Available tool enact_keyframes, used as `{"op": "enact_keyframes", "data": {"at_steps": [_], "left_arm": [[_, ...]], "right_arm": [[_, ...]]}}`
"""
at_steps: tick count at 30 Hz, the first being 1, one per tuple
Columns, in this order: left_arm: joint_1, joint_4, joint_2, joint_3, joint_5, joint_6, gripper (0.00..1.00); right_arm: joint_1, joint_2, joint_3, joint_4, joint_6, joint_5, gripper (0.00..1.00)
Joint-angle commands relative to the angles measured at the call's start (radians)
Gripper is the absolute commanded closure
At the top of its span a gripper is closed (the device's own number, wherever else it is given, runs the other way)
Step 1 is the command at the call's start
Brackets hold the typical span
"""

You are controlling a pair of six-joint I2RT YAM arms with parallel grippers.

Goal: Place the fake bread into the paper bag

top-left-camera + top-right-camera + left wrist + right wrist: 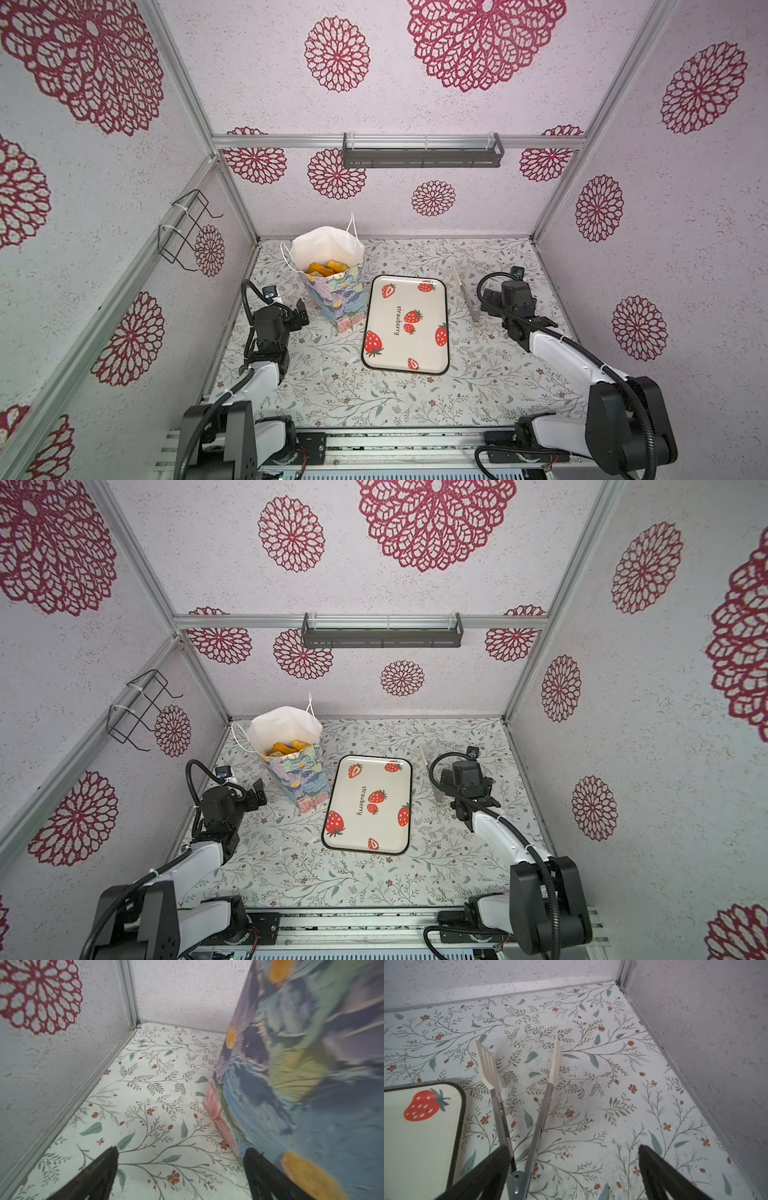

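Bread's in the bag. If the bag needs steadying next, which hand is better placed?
Left. The left hand is open right beside the paper bag, whose painted wall looms in its wrist view. The right hand, also open, is across the tray, by the tongs.

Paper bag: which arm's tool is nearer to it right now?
Left. The left tool stands open right beside the base of the paper bag, nearly touching it. The right tool is open on the far side of the strawberry tray, by the tongs.
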Motion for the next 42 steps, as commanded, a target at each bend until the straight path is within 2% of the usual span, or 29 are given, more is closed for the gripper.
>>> {"op": "enact_keyframes", "data": {"at_steps": [1,3,7,12,13,20,24,27,35,42], "left_arm": [[0.041,0.122,0.051,0.033,0.066,0.018,0.03],[0.058,0.183,0.078,0.027,0.080,0.005,0.03],[0.077,0.172,0.137,0.077,0.122,0.017,0.03],[0.086,0.388,0.288,0.051,0.160,0.003,0.03],[0.077,0.344,0.285,0.062,0.156,0.008,0.03],[0.067,0.348,0.288,0.060,0.153,0.020,0.03],[0.067,0.345,0.290,0.061,0.155,0.020,0.03],[0.064,0.346,0.290,0.062,0.170,0.030,0.02],[0.055,0.343,0.286,0.060,0.148,0.034,0.03],[0.055,0.344,0.287,0.062,0.149,0.034,0.03]], "right_arm": [[-0.008,-0.059,-0.083,0.193,-0.083,0.028,0.02],[-0.007,-0.084,-0.148,0.288,-0.110,0.033,0.02],[-0.016,-0.081,-0.218,0.415,-0.162,0.084,0.03],[-0.027,-0.031,-0.277,0.570,-0.199,0.081,0.03],[-0.032,-0.021,-0.287,0.597,-0.204,0.074,0.03],[-0.073,0.093,-0.375,0.853,-0.212,-0.011,0.03],[-0.077,0.136,-0.359,0.894,-0.247,-0.051,0.04],[-0.082,0.220,-0.399,1.058,-0.264,-0.054,0.04],[-0.163,0.259,-0.376,1.037,-0.206,-0.178,0.03],[-0.164,0.254,-0.381,1.040,-0.206,-0.178,0.01]]}}
